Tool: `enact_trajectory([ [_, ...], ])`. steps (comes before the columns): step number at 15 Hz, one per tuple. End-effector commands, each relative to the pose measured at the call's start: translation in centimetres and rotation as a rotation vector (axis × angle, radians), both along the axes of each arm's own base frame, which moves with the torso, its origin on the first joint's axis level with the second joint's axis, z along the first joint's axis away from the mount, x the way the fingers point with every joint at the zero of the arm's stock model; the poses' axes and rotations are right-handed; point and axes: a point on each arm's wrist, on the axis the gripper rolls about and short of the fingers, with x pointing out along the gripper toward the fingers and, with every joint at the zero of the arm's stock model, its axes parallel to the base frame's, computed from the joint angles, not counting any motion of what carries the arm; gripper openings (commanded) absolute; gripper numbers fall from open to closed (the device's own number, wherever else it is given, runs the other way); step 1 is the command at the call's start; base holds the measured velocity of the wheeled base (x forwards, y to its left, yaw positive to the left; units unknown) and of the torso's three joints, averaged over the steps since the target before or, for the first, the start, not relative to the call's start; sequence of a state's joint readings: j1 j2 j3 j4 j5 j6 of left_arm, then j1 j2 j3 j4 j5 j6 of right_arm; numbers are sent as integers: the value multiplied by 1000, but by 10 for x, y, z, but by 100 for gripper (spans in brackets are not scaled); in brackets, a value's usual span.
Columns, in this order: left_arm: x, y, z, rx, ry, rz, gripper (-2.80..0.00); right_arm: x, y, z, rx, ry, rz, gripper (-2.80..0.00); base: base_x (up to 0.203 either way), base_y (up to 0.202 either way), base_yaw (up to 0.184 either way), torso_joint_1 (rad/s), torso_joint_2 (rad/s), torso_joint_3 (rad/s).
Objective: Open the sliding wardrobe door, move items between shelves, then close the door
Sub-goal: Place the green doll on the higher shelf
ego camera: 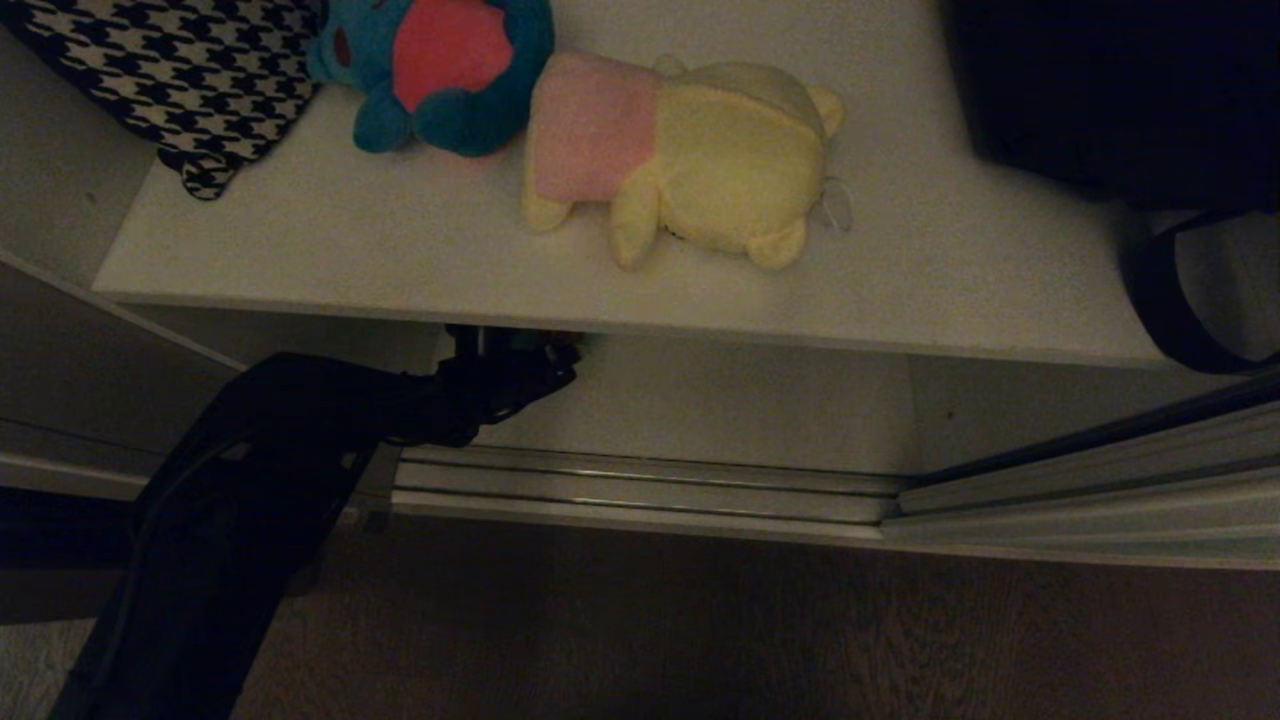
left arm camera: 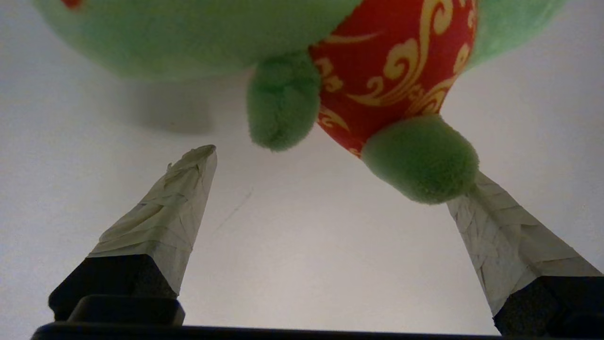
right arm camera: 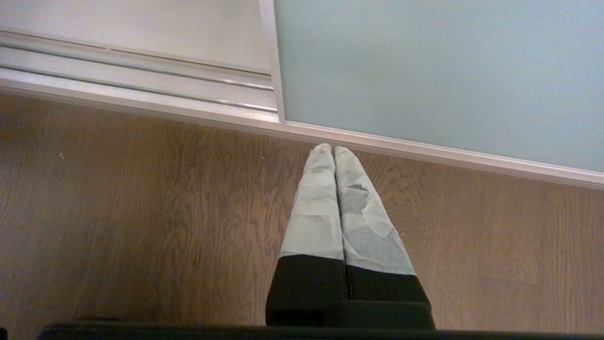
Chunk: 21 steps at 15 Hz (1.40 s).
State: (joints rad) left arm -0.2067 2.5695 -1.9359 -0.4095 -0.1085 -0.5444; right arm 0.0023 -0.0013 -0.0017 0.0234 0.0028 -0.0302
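Green plush toy [left arm camera: 198, 38] lies on the lower shelf [left arm camera: 302, 264], at twelve o'clock of your left gripper [left arm camera: 330, 170], jaws spread wide; one foot already touches a fingertip [left arm camera: 490, 208], so you risk nudging it away; right gripper [right arm camera: 334, 151] pressed together beside the door [right arm camera: 439, 75].

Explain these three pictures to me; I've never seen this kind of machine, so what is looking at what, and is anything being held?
This is a two-armed robot facing an open wardrobe. The head camera looks down on an off-white upper shelf board bearing a blue plush toy with a pink belly, a cream-yellow plush toy with a pink patch and a black-and-white houndstooth cloth. The black left arm reaches under that shelf. Its wrist camera shows the left gripper open, close to a green plush toy in a red patterned garment, not yet gripping. The right gripper hangs shut over the wooden floor, near the grey-green sliding door.
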Motion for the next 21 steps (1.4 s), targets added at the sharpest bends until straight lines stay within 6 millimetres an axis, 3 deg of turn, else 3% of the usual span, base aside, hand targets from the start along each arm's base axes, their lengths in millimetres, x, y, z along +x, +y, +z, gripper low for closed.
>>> enact_trajectory([
  [1, 1, 1, -2, -4, -10, 3, 0, 0, 0, 0, 0, 0, 1, -280, 0, 0, 0, 0, 0, 0],
  [12, 3, 1, -1, 0, -47, 7, 0, 0, 0, 0, 0, 0, 0, -280, 0, 0, 0, 0, 0, 0],
  [13, 3, 2, -1, 0, -47, 8, -280, 0, 0, 0, 0, 1, 0, -280, 0, 0, 0, 0, 0, 0],
  [21, 3, 3, 3, -2, -76, 14, -280, 0, 0, 0, 0, 0, 1, -280, 0, 0, 0, 0, 0, 0],
])
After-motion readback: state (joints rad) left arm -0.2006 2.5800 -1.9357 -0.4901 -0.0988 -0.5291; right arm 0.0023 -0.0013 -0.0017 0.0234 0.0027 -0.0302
